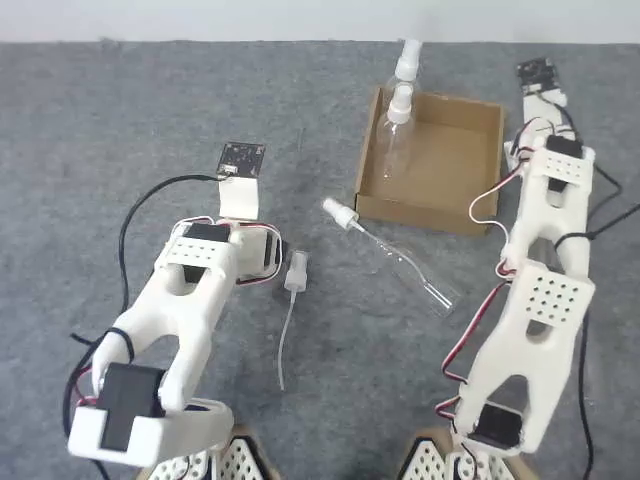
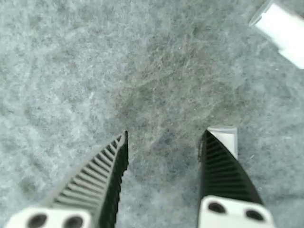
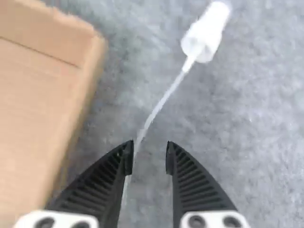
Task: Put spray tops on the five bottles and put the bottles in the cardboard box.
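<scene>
– Grey fuzzy mat (image 1: 120,120) covers the whole table. Where is the brown cardboard box (image 1: 430,217)?
– It sits at the upper right of the high view. One clear plastic bottle with a white spray top (image 1: 398,135) is inside it, by the left wall. Another white spray top (image 1: 408,58) pokes up just behind the box.
– Are there more bottles?
– Yes. A long clear bottle with a white top (image 1: 395,258) lies on its side on the mat, just below the box. A loose white spray top with a thin tube (image 1: 296,272) lies in the middle, close to the left arm.
– How is the left claw (image 2: 166,135)?
– Its black fingers are wide apart over bare mat. It holds nothing. A white thing (image 2: 280,28) lies near it. I cannot tell what it is.
– And the right claw (image 3: 148,145)?
– Its fingers are close together with a small gap. The box is just beside it. A white sprayer with a long thin tube (image 3: 205,31) lies on the mat in front. The tube runs down to the tip of one finger. I cannot tell if they touch.
</scene>
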